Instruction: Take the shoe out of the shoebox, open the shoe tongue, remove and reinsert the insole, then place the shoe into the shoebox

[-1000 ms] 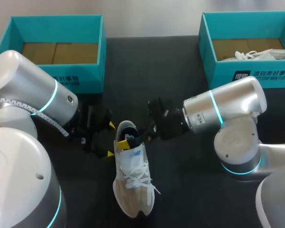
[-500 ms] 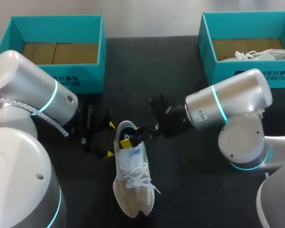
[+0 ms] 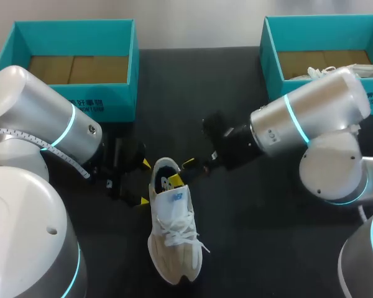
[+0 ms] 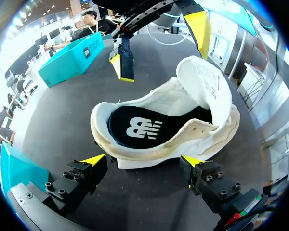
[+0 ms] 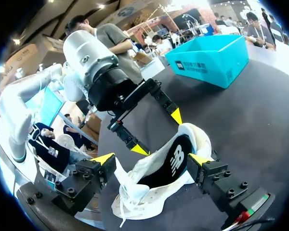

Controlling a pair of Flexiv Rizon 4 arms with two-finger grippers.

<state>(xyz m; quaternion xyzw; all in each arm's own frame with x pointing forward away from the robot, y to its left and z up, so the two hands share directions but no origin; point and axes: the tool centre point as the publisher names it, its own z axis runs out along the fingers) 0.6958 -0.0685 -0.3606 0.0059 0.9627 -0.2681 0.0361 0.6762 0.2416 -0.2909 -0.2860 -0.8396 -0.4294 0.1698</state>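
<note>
Two teal boxes: left box [image 3: 112,102], right box [image 3: 286,93]. One white shoe [image 3: 173,223], holding one dark insole [image 4: 144,127]. Two arms: left arm [image 3: 43,118], right arm [image 3: 311,118]. Two grippers: left gripper [image 3: 143,182], right gripper [image 3: 182,172], each of two yellow-tipped fingers.

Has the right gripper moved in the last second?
Yes. The right gripper has drawn back from the heel opening of the shoe, toward the right-hand teal shoebox.

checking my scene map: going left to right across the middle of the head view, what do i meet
left arm → left end effector → shoe → right arm; the right end effector overlaps the shoe, so it is left out
</note>
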